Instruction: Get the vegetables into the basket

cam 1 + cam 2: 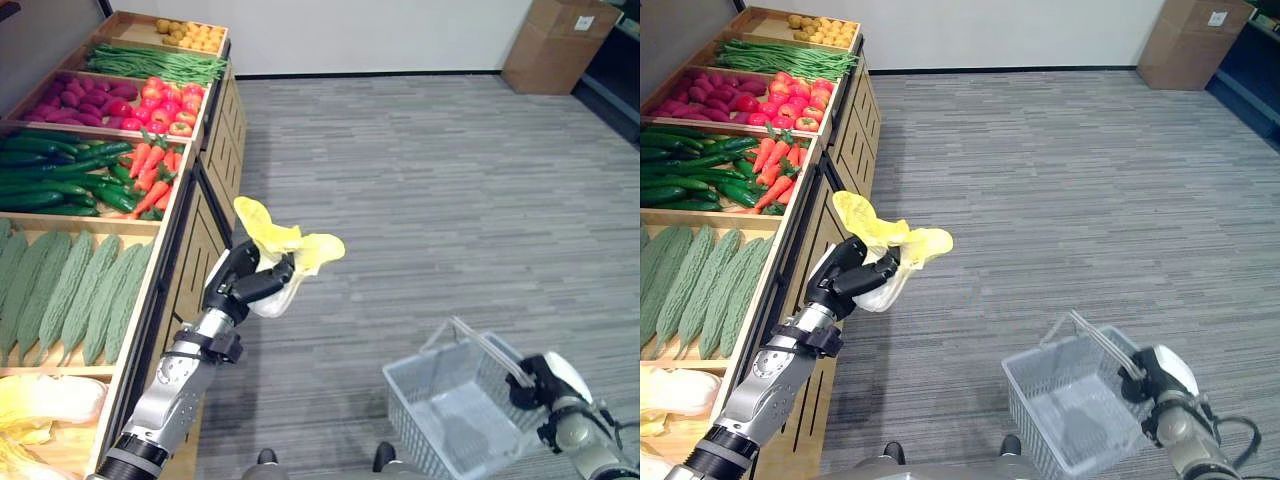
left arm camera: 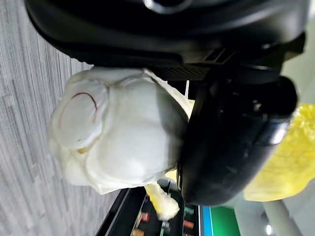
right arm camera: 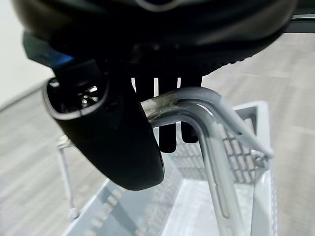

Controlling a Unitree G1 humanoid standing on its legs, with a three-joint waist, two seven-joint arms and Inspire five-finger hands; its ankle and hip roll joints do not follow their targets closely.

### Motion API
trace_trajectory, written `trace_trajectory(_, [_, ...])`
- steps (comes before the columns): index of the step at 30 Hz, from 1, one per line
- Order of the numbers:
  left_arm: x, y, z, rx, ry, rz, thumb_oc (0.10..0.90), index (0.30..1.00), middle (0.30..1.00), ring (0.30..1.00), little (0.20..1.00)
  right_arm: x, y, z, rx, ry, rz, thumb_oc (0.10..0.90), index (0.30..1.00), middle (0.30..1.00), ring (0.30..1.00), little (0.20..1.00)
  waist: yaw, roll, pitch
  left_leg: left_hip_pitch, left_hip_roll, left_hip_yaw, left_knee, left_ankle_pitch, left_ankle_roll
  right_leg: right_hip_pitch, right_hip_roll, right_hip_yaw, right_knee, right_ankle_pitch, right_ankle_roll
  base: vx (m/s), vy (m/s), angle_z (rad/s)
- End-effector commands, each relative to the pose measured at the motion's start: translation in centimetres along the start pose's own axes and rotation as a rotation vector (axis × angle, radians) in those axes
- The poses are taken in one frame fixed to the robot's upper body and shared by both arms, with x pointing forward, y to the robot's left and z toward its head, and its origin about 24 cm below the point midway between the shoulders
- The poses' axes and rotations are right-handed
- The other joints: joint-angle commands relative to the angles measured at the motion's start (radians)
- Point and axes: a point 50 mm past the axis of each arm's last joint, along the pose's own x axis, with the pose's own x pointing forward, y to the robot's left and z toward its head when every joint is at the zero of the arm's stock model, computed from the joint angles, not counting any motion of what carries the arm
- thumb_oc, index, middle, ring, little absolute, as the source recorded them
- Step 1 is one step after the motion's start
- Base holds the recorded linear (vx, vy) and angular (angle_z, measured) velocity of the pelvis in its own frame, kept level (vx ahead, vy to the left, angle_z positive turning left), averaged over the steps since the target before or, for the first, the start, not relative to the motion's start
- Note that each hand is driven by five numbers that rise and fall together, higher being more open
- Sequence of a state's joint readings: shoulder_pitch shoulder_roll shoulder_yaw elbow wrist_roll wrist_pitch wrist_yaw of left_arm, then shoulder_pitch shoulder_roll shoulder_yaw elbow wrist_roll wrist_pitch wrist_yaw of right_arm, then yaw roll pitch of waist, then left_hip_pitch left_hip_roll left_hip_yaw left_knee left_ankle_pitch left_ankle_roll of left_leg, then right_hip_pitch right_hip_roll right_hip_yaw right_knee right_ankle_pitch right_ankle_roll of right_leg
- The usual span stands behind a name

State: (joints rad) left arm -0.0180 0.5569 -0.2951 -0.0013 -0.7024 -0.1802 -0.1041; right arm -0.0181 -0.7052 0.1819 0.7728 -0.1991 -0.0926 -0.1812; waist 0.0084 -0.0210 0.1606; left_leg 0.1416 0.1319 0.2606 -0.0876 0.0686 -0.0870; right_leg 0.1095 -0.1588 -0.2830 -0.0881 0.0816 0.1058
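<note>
Cabbage (image 1: 285, 250) in left hand (image 1: 245, 283), shelf (image 1: 175, 240) beside

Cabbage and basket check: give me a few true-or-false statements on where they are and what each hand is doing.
1. The left hand grips the cabbage with its fingers curled round the pale base. True.
2. The cabbage already lies in the basket. False: it is held up beside the shelf, apart from the basket.
3. The right hand holds the basket's handle. True.
4. The basket holds carrots. False: nothing shows inside it; the carrots lie on the shelf.
5. The basket stands on the shelf. False: it hangs over the floor.
</note>
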Motion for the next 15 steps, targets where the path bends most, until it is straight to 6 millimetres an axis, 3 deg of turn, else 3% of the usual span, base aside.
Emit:
trace_trajectory(1, [2.9, -3.4, 6.1, 0.111, -0.279, -0.234, 0.400, 0.300, 0.300, 0.300, 0.300, 2.6, -8.0, 7.5, -0.009, -0.275, -0.249, 0.400, 0.300, 0.300, 0.300, 0.300, 0.020, -0.007, -0.040, -0.014, 0.021, -0.014, 0.000, -0.034, -0.036, 0.048, -0.042, -0.041, 0.001, -0.040, 0.088, 0.00, 0.000, 0.00])
trace_trajectory(4, [3.5, -4.7, 6.5, 0.167, -0.281, -0.332, 0.400, 0.300, 0.300, 0.300, 0.300, 3.0, -9.0, 11.5, 0.002, -0.399, -0.262, 0.400, 0.300, 0.300, 0.300, 0.300, 0.023, -0.004, -0.041, -0.012, 0.022, -0.012, 0.000, -0.035, -0.037, 0.049, -0.041, -0.040, 0.001, -0.041, 0.087, 0.00, 0.000, 0.00])
trace_trajectory(15, [4.7, -7.6, 7.4, 0.323, -0.290, -0.541, 0.400, 0.300, 0.300, 0.300, 0.300, 3.8, -10.8, 17.8, -0.051, -0.543, -0.277, 0.400, 0.300, 0.300, 0.300, 0.300, 0.039, 0.009, -0.034, -0.017, 0.018, -0.016, 0.000, -0.035, -0.041, 0.044, -0.046, -0.040, 0.001, -0.036, 0.091, 0.00, 0.000, 0.00])
